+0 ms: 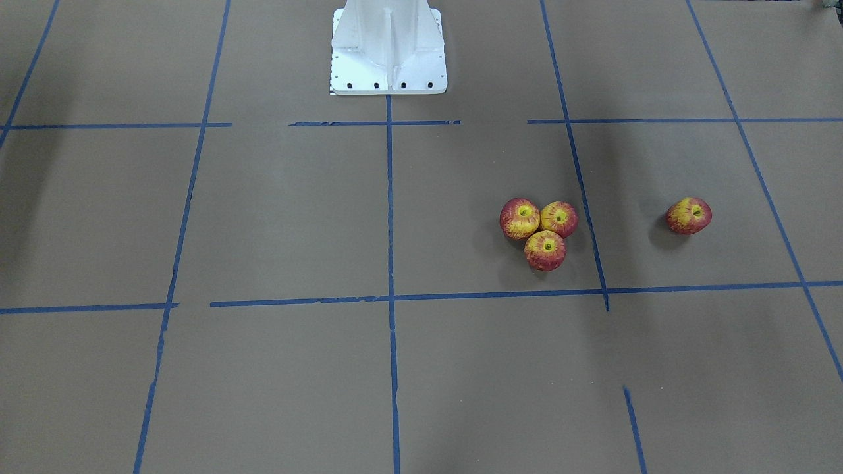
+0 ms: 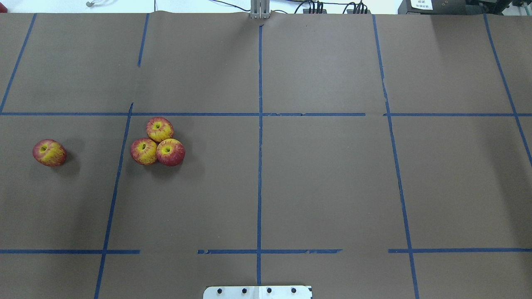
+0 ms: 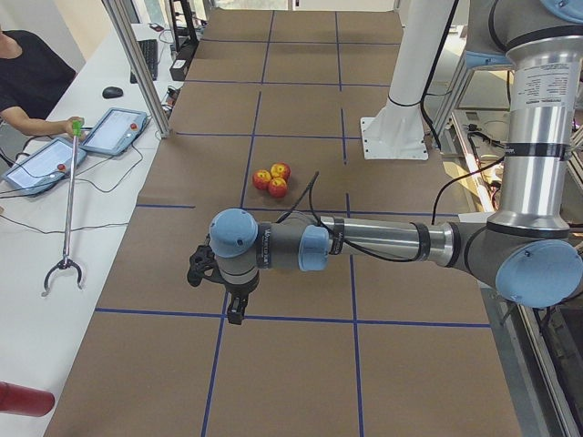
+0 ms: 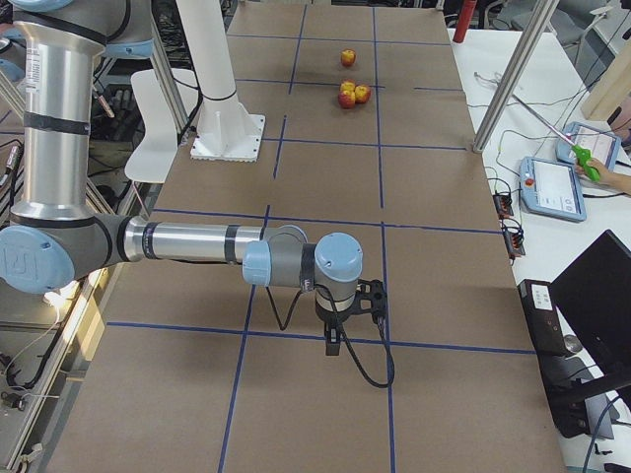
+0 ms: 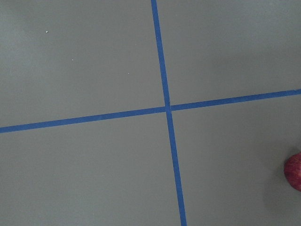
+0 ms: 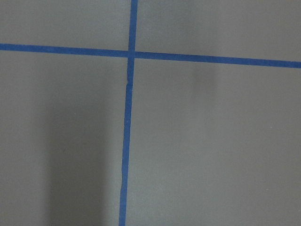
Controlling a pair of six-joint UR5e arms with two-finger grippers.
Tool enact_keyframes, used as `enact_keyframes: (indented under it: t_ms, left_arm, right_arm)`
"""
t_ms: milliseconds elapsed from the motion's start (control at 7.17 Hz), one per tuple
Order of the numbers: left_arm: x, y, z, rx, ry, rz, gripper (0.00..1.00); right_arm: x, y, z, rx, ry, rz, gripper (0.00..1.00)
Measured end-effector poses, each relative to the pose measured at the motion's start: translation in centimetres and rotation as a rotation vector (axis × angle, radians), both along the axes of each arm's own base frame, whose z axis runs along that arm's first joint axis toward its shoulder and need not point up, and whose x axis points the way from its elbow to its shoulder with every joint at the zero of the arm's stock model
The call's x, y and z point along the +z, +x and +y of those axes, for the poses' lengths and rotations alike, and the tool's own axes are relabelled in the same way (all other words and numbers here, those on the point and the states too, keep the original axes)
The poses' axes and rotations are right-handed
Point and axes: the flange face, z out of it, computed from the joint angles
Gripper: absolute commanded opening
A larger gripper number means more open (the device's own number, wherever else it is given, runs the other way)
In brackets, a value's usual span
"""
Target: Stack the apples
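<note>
Three apples touch one another in a flat cluster on the brown table: one [image 1: 519, 218], one [image 1: 559, 218] and one [image 1: 544, 250]; the cluster also shows in the overhead view [image 2: 159, 129]. A fourth apple [image 1: 688, 215] lies alone further toward my left side, also in the overhead view [image 2: 49, 152]. A red edge of an apple [image 5: 294, 172] shows at the right of the left wrist view. My left gripper [image 3: 228, 296] hangs above the table, nearer the table's left end than the cluster. My right gripper [image 4: 340, 335] hangs far from the apples. I cannot tell whether either is open or shut.
Blue tape lines [image 2: 259, 166] divide the table into squares. The white robot base [image 1: 388, 49] stands at the table's middle edge. An operator at the side bench holds a long grabber stick [image 3: 68, 200] beside tablets [image 3: 114, 130].
</note>
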Motion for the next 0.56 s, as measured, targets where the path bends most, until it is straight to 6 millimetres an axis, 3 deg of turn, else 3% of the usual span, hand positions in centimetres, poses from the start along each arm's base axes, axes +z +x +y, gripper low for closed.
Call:
enact_keyframes:
  t_ms: [558]
  left_arm:
    - [0.08,0.16,0.41,0.002,0.001,-0.006,1.0]
  right_arm:
    - [-0.01,0.0,0.0,0.0,0.0,0.0,1.0]
